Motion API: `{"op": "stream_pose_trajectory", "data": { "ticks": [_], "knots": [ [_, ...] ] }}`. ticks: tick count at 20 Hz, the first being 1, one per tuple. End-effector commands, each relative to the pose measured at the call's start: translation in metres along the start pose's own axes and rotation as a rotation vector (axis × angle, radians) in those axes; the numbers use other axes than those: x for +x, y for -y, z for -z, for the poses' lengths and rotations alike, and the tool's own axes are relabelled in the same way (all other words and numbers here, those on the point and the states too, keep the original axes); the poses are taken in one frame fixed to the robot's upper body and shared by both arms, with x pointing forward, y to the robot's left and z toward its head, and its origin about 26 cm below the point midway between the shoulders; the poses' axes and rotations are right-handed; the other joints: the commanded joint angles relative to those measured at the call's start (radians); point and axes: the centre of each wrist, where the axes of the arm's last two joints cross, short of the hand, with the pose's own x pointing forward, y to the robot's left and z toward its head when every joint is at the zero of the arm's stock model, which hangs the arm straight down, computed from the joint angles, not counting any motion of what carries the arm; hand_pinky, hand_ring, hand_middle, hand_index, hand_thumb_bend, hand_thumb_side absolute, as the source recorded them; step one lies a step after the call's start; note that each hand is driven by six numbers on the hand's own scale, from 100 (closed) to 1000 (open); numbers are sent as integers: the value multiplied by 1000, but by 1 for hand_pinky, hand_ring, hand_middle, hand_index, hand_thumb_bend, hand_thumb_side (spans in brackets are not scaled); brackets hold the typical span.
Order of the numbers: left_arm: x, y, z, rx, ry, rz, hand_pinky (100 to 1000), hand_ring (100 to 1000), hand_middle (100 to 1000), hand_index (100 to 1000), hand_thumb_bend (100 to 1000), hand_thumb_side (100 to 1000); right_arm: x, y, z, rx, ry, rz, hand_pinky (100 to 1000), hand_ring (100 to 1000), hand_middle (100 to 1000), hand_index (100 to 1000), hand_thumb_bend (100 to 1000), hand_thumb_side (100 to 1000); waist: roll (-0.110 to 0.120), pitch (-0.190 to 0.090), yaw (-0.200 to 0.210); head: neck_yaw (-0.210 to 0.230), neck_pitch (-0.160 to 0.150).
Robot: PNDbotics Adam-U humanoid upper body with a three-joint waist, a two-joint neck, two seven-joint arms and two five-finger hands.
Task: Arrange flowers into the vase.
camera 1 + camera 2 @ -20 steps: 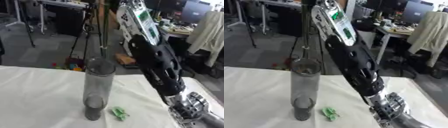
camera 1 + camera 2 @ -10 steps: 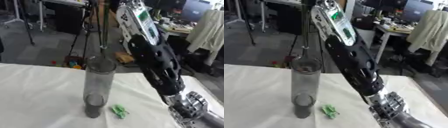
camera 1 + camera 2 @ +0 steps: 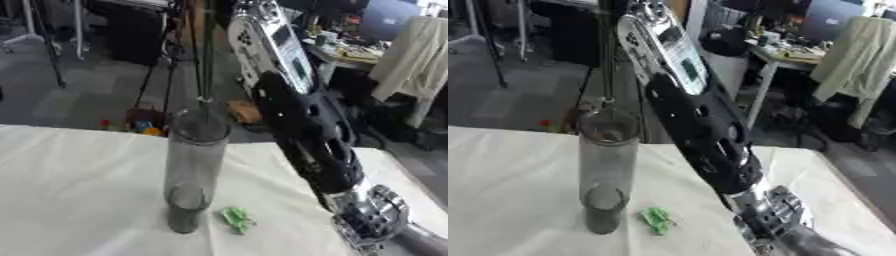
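The tall clear glass cylinder vase (image 3: 194, 170) stands on the white-clothed table (image 3: 70, 190) beneath a thin dark stem (image 3: 206, 55), apparently a flower's; I cannot tell the fingers' state, and a misaimed stem could topple it.

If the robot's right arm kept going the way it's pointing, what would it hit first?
Nothing that shows, probably. The right arm rises beside the vase, pointing up and away, and its hand is out of view above. Depth there is unclear.

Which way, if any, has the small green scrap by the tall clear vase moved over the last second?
No. The small green scrap lies just right of the base of the tall clear cylindrical vase, apart from it, as before.
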Motion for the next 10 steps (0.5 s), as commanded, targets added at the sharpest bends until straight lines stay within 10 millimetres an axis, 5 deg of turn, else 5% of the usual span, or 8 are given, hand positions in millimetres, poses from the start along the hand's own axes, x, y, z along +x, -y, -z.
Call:
{"op": "stream_pose_trajectory", "data": {
  "ticks": [1,10],
  "knots": [
    [4,4,7,-11,27,-12,712,829,757,894,344,908,9,3,1,-9,15,4,100,100,100,145,100,269,9,-13,-2,-1,2],
    [4,5,8,-11,29,-15,712,829,757,894,347,906,0,6,1,-32,-27,35,100,100,100,152,100,297,5,-15,-3,1,3]
  ]
}}
